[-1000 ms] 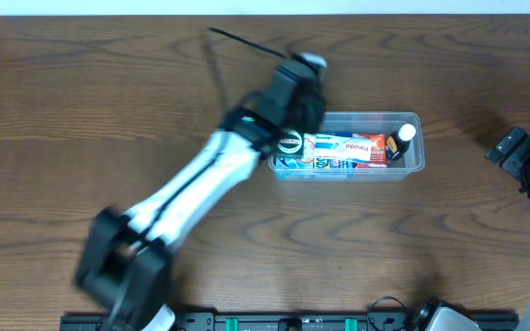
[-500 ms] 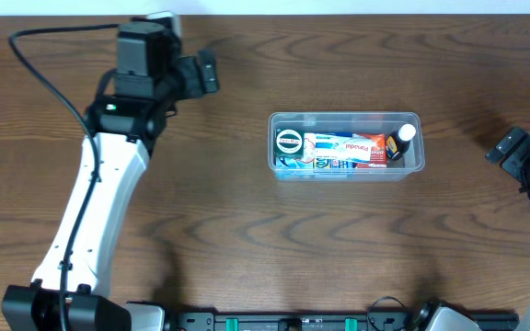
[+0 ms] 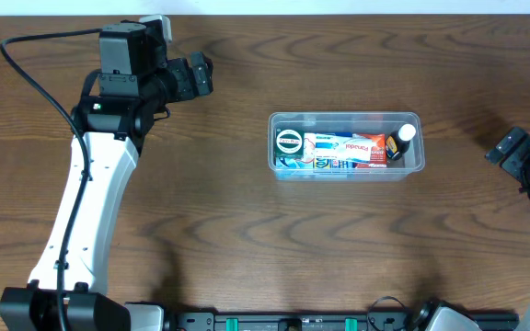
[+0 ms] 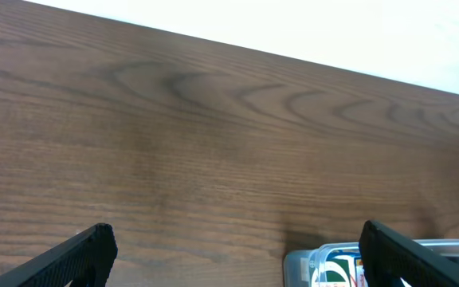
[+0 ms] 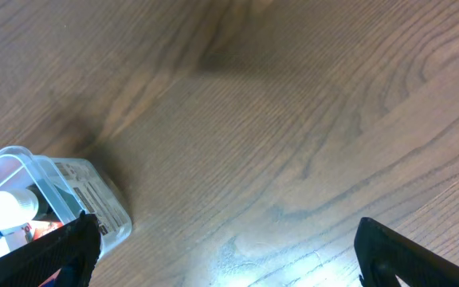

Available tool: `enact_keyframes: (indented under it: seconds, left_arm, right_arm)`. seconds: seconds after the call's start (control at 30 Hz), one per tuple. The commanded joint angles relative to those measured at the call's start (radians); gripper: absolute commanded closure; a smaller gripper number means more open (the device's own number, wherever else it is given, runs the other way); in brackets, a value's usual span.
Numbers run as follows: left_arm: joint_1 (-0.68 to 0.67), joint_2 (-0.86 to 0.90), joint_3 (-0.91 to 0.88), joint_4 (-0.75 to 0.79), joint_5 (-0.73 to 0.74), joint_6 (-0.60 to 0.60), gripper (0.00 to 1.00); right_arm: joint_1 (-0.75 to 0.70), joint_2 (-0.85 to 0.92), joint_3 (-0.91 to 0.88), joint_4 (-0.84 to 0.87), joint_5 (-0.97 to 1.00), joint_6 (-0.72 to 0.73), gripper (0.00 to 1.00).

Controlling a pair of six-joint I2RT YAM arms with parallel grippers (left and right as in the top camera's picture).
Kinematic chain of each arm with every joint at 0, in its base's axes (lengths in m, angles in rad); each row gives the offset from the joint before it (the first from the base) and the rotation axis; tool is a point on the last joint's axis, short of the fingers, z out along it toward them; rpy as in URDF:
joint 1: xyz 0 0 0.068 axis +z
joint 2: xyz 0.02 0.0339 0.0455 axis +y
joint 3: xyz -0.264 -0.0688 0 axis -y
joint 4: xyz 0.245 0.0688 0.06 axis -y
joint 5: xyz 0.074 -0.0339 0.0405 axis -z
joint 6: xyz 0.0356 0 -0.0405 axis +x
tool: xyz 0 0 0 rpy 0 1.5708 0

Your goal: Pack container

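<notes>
Where the container sits: the container (image 3: 346, 115) rests on the bench (image 3: 247, 248), right of the middle. One corner shows low in the left wrist view (image 4: 300, 261) and one in the right wrist view (image 5: 94, 203).
Contents: a round tin (image 3: 289, 142) sits at the left end and a long red, white and blue box (image 3: 343, 149) lies flat in the middle. A small dark bottle (image 3: 400, 140) with a white cap stands at the right end.
Left fingers: the left fingers (image 4: 78, 259) stand wide apart with nothing between them, well apart from the container, over the back of the bench, left of the middle.
Right fingers: the right fingers (image 5: 54, 255) are spread wide and empty, near the right edge, apart from the container.
Handling: thin clear plastic, likely light even when loaded. It looks stiff at the rim and corners, with walls that may flex, and smooth enough to be slippery.
Where to hold: pinching a wall over the rim near a corner looks safest, though lifting from one end may tip the contents.
Writing: a red patch on the box carries white letters, too small to read for sure. The tin's round white mark is not legible. A printed label shows at the end wall in the right wrist view, unreadable.
</notes>
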Motion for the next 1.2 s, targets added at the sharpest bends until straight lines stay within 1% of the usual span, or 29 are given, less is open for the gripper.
enact_keyframes:
  seconds: [0.0, 1.0, 1.07, 1.17]
  left_arm:
    - [0.006, -0.012, 0.007, -0.003, 0.016, 0.009, 0.02]
    - [0.006, -0.012, 0.007, -0.006, 0.016, 0.008, 0.02]
    - [0.006, -0.012, 0.007, -0.006, 0.016, 0.008, 0.02]
    - [0.006, -0.012, 0.007, -0.006, 0.016, 0.009, 0.02]
  right_arm:
    - [-0.008, 0.001, 0.014, 0.002, 0.01, 0.016, 0.01]
    - [-0.002, 0.005, 0.013, 0.002, 0.01, 0.016, 0.01]
    - [-0.001, -0.01, 0.012, 0.002, 0.011, 0.016, 0.01]
    - [0.001, -0.079, -0.003, 0.002, 0.01, 0.016, 0.01]
